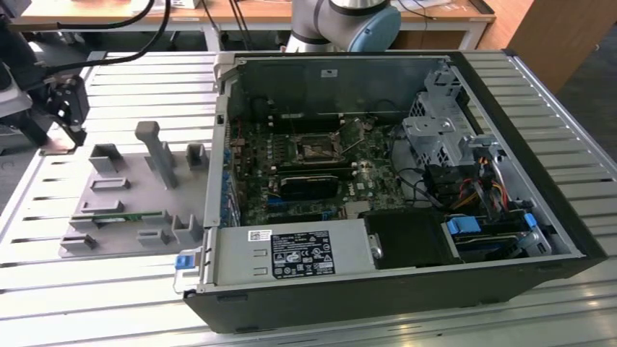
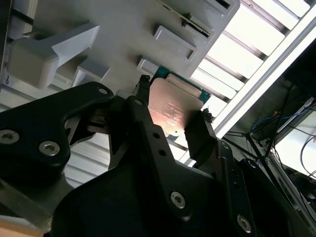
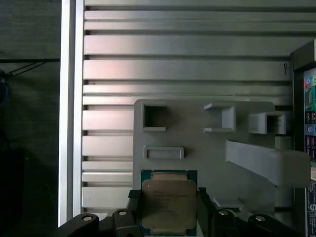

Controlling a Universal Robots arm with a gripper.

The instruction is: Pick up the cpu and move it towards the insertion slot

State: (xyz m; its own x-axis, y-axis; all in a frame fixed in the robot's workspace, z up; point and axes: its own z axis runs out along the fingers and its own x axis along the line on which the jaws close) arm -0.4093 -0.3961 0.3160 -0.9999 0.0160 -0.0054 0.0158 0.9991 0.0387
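Note:
In both wrist views the cpu (image 3: 169, 203) (image 2: 175, 106), a flat square chip with a silvery top and green rim, sits between my two black fingers. My gripper (image 3: 169, 206) (image 2: 174, 102) is shut on its two opposite edges. In the exterior view my gripper (image 1: 74, 130) hangs at the exterior view's left, above the far corner of the grey fixture plate (image 1: 126, 195), well away from the computer. The insertion slot (image 1: 316, 150), a dark square socket with a metal frame, lies on the motherboard inside the open computer case (image 1: 386, 289).
The grey plate (image 3: 197, 148) carries raised pockets and a tall post (image 1: 159, 155). A green memory stick (image 1: 121, 217) lies in one pocket. The case walls stand high around the motherboard, with cables and drive cages at the exterior view's right. The slatted metal table (image 1: 97, 289) surrounds everything.

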